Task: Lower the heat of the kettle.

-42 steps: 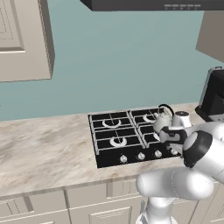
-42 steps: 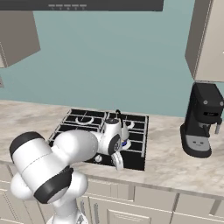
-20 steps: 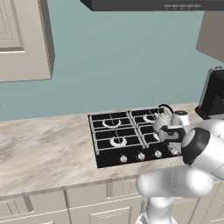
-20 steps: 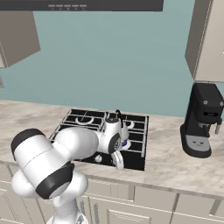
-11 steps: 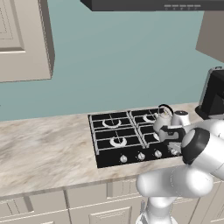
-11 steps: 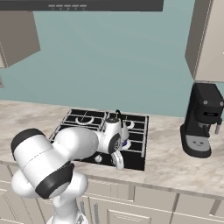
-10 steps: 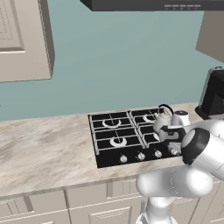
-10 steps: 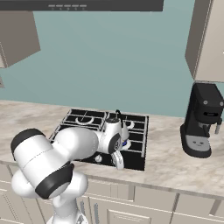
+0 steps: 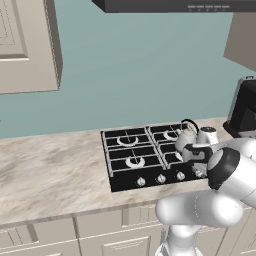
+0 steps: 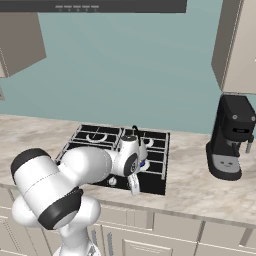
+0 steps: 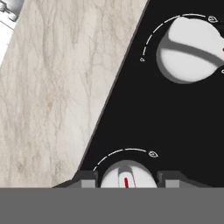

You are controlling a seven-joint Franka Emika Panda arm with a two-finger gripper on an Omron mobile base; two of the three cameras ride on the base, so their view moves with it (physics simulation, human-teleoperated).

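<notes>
The silver-grey kettle (image 9: 188, 136) with its dark loop handle stands on the right side of the black stove (image 9: 131, 159); in the right base view the kettle (image 10: 134, 138) is partly hidden behind my wrist. My gripper (image 11: 127, 179) reaches down to the stove's front knob row (image 10: 134, 186). Its two fingertips (image 11: 86, 179) straddle a white knob (image 11: 127, 174) with a red mark, the jaws pressed close to its sides. A second white knob (image 11: 191, 49) lies further along the panel.
A tall black coffee machine (image 10: 230, 136) stands on the marble counter (image 9: 50, 170) right of the stove. More knobs (image 9: 161, 178) line the stove's front edge. Wall cabinets (image 9: 27, 45) and a range hood (image 10: 95, 6) hang above.
</notes>
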